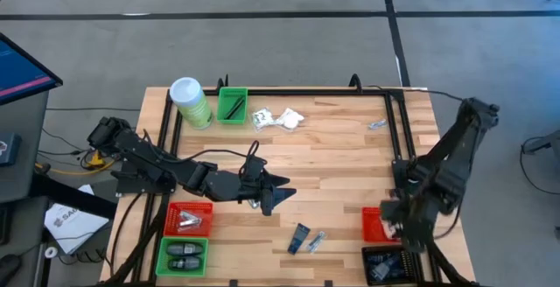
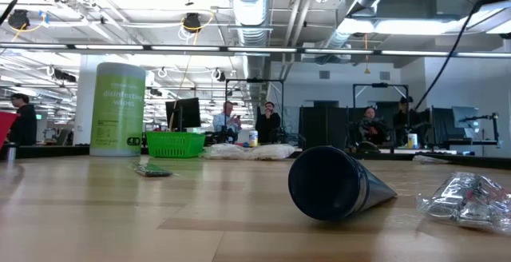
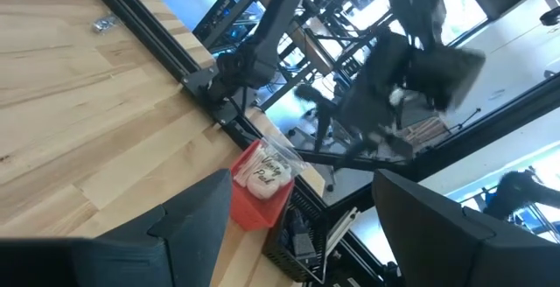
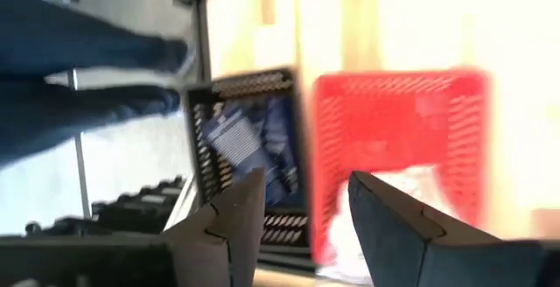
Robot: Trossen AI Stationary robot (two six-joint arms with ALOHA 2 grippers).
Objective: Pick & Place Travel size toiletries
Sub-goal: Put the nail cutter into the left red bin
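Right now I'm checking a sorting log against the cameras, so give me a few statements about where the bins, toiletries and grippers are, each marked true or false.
1. The left gripper hangs over mid-table with its fingers apart and nothing between them. True.
2. The green bin beside the canister stands at the table's near edge. False: it stands at the far edge.
3. White sachets lie loose on the wood next to that green bin. True.
4. The right gripper grips a dark packet. False: its fingers are apart and empty, above the right-hand red bin and black bin.
5. A dark blue packet lies loose on the table. True.
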